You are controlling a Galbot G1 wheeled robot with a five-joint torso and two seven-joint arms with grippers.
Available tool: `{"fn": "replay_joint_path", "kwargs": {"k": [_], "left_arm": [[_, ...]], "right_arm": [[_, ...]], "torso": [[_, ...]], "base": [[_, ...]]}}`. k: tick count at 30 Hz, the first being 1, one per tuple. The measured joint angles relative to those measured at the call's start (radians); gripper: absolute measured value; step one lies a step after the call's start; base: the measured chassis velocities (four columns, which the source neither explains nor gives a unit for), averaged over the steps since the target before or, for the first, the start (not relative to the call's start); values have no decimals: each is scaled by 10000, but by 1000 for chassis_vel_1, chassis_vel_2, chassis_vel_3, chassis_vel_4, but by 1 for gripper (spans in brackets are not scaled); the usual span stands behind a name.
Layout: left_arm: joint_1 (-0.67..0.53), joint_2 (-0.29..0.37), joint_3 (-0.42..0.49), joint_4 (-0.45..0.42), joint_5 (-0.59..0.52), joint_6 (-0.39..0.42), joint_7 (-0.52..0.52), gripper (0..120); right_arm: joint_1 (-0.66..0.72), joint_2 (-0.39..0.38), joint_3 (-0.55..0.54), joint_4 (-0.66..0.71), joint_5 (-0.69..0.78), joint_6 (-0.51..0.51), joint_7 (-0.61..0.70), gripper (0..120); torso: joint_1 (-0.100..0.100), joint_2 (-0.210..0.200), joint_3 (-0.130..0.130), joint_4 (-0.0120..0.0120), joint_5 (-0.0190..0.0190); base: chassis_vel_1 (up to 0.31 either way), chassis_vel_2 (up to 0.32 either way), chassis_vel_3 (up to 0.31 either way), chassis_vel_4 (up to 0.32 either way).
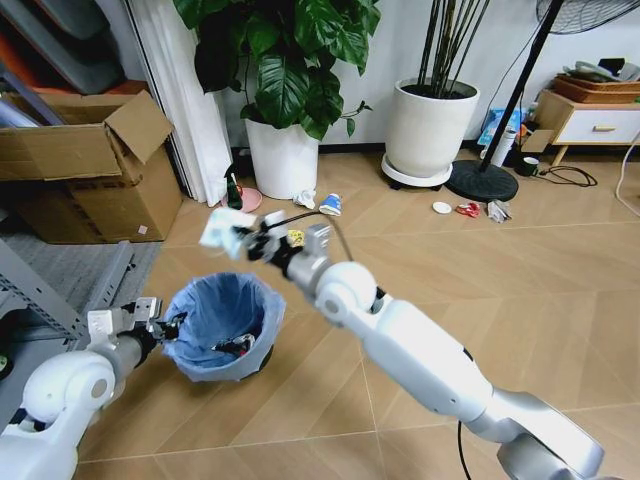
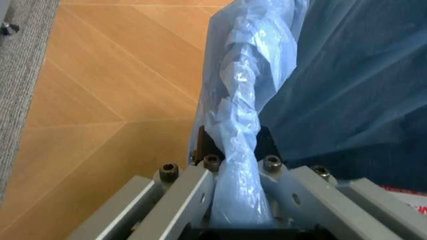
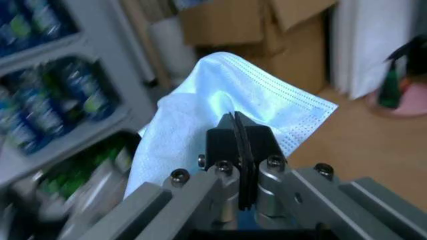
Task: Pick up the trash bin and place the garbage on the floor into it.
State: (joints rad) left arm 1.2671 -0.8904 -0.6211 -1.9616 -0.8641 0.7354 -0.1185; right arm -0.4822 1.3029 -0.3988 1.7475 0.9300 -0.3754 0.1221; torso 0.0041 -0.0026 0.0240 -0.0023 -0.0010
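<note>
The trash bin (image 1: 222, 325), small and dark with a crinkled light-blue bag liner (image 2: 333, 75), sits low at the left with some litter inside. My left gripper (image 1: 165, 325) (image 2: 231, 142) is shut on its left rim, pinching the bag's edge. Just beyond the bin and above floor level, my right gripper (image 1: 243, 243) (image 3: 238, 132) is shut on a pale blue face mask (image 1: 215, 232) (image 3: 200, 100). More garbage lies on the floor farther off: crumpled white paper (image 1: 305, 199), a crushed blue-white cup (image 1: 330, 205), a white lid (image 1: 442, 208), a red wrapper (image 1: 467, 210).
Two large white plant pots (image 1: 284, 158) (image 1: 430, 130) stand at the back wall. A green bottle with a pink dish (image 1: 238, 195) sits beside the curtain. Cardboard boxes (image 1: 90, 165) and a grey shelf (image 1: 40, 290) are at the left; a fan base (image 1: 482, 181) and low cabinet (image 1: 595, 125) at the right.
</note>
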Motion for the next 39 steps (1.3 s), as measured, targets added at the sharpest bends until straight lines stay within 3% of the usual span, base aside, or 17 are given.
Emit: {"fn": "replay_joint_path", "kwargs": {"k": [9, 17, 23, 27, 29, 32, 38, 39], "left_arm": [[-344, 54, 53, 211, -80, -1, -29, 0], [-492, -60, 44, 320, -68, 0, -35, 0], [-513, -131, 53, 332, -47, 0, -44, 0], [-495, -197, 44, 378, 58, 0, -28, 0], [-489, -220, 38, 381, 72, 0, -24, 0], [-423, -270, 5, 349, 92, 0, -20, 0], [-372, -264, -56, 274, 96, 0, -15, 0], [-350, -247, -97, 221, 96, 0, -12, 0]], "right_arm": [[19, -160, -692, -76, -33, -410, -79, 0], [94, -164, -847, -255, -210, -378, -64, 35], [103, -115, -716, -293, -335, -205, 58, 52], [-80, -135, 124, -206, -704, -160, 582, 70], [-151, -183, 332, -185, -801, -160, 664, 73], [-529, -416, 1202, -161, -1254, -172, 1071, 90], [-980, -690, 2096, -309, -1893, -220, 1140, 98], [-1284, -903, 2661, -399, -2248, -253, 1139, 100]], "torso": [[0, 0, 0, 0, 1], [0, 0, 0, 0, 1], [0, 0, 0, 1, 1], [0, 0, -1, 2, 2], [0, 0, 0, 1, 2], [0, 1, -1, 0, 3], [0, 1, 0, 1, 3], [0, 2, -1, 0, 5]], "base": [[0, 0, 0, 0], [0, 0, 0, 0], [0, 0, 0, 0], [0, 0, 0, 0], [0, 0, 0, 0], [0, 0, 0, 0], [0, 0, 0, 0], [0, 0, 0, 0]]}}
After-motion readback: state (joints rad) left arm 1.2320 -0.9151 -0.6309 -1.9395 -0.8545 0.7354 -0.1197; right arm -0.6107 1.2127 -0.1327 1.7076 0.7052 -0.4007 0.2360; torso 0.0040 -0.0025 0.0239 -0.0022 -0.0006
